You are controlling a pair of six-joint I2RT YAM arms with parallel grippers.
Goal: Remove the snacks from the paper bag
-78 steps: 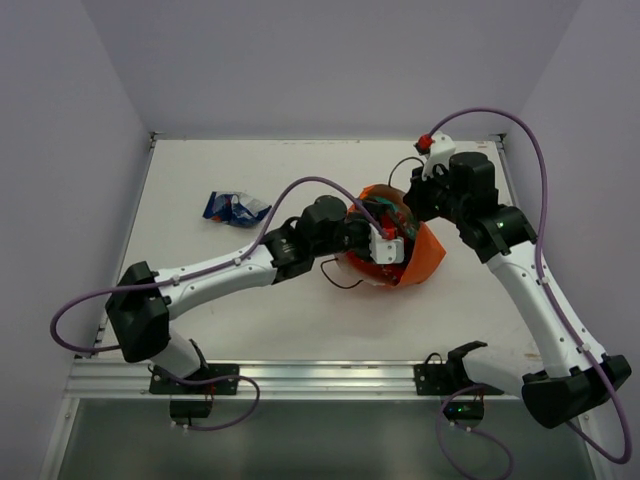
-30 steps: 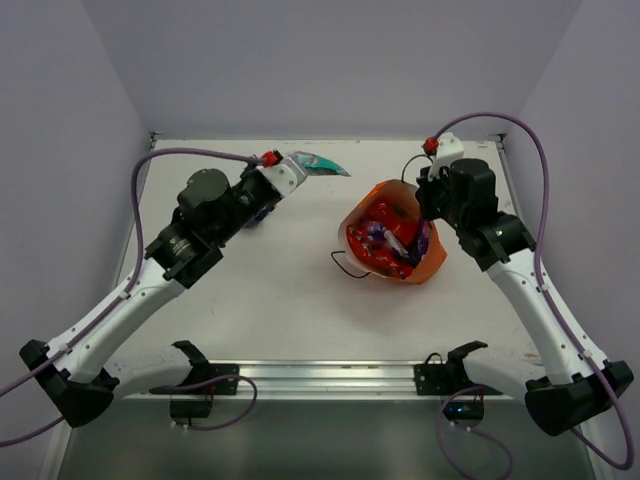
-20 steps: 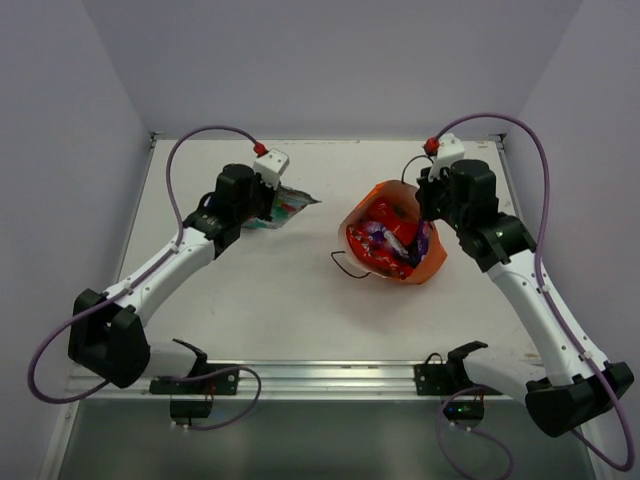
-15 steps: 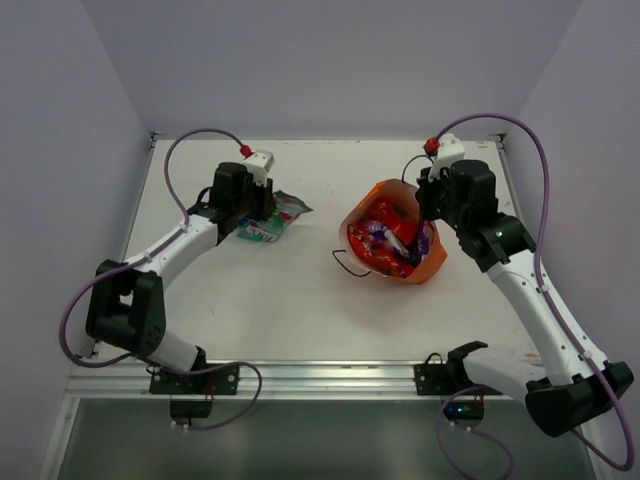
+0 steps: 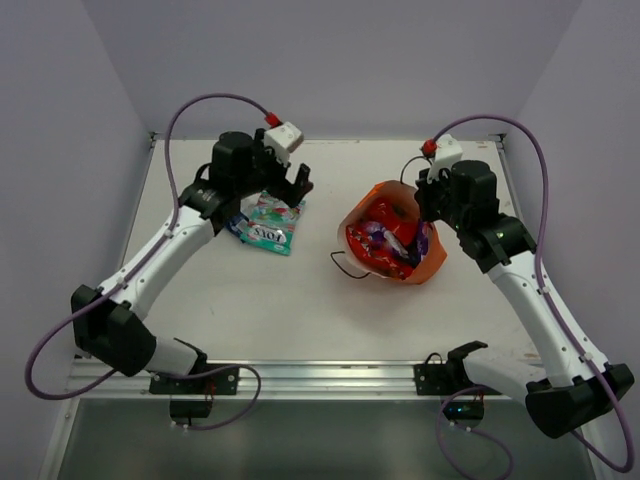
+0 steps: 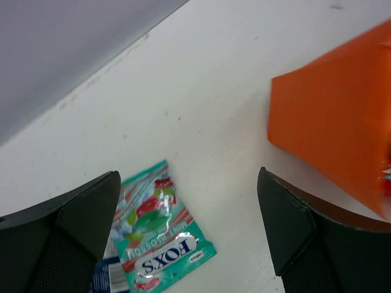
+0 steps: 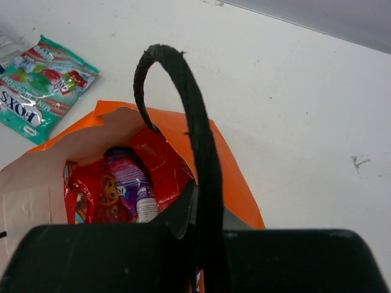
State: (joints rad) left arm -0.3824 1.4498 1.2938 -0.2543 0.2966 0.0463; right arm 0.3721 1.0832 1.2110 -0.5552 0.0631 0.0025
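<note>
On the table's left side the teal packet (image 5: 272, 226) lies flat, overlapping the blue packet (image 5: 235, 228). The left gripper (image 6: 189, 210) hangs above them, spread wide and holding nothing. The right gripper (image 5: 424, 198) is pressed together on the paper bag (image 5: 432, 262) at its rim by the cord handle (image 7: 195, 122), so the mouth stands open. Inside sit the red and purple packets (image 7: 131, 183) — light, glossy, probably slippery and crinkly. A pinch on a crimped edge looks safer than on the slick face.
</note>
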